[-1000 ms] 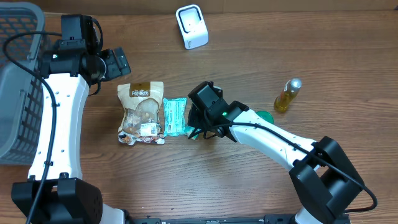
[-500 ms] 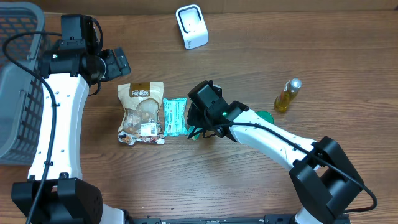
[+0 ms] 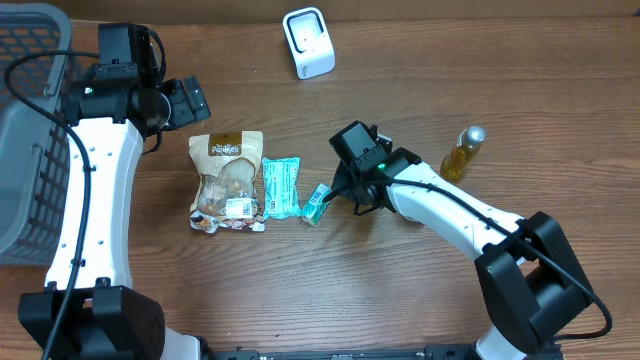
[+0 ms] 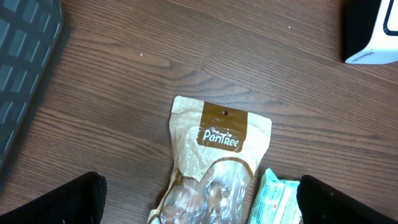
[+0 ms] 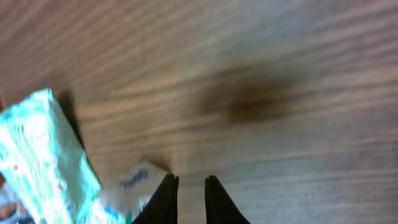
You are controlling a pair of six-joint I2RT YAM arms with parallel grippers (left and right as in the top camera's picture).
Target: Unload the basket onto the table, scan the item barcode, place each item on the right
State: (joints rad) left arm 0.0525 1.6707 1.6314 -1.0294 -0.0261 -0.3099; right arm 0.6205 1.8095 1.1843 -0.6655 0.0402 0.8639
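Observation:
A white barcode scanner (image 3: 308,42) stands at the back of the table. A PanTree snack bag (image 3: 228,180) lies flat with a teal packet (image 3: 281,186) beside it. A small green-and-white pack (image 3: 317,203) lies just right of the packet. My right gripper (image 3: 338,192) hangs just right of that pack, jaws a narrow gap apart with only wood between them. In the right wrist view its fingertips (image 5: 190,180) sit beside the small pack (image 5: 127,186), apart from it. My left gripper (image 4: 202,202) is wide open above the snack bag (image 4: 217,162).
A grey basket (image 3: 25,130) fills the left edge. A bottle of yellow liquid (image 3: 462,153) stands at the right, behind my right arm. Bare wood lies along the front of the table.
My right gripper has drawn back to the right, uncovering the small green-and-white pack, which stays on the table. Its jaws have parted slightly. The left arm has not moved.

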